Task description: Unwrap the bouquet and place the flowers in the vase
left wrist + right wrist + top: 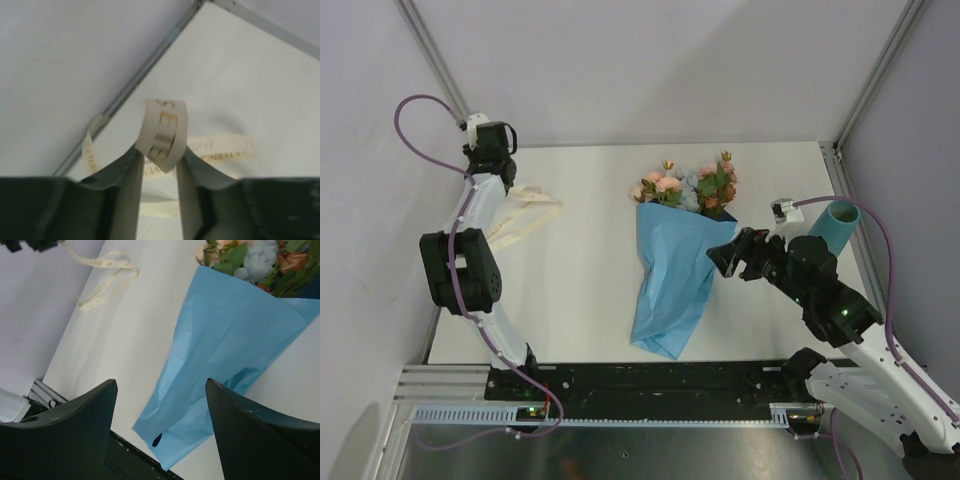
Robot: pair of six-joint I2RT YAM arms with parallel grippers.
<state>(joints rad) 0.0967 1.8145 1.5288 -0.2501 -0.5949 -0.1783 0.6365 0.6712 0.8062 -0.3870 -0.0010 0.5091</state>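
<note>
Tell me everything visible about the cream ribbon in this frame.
The cream ribbon is a flat, fabric-looking band printed with gold lettering. It is off the bouquet and lies apart from it. Most of it rests in loose loops on the white table near the far-left corner. One part curls up into a small loop between the parted fingertips of the left pincer; whether it is gripped is unclear.
</note>
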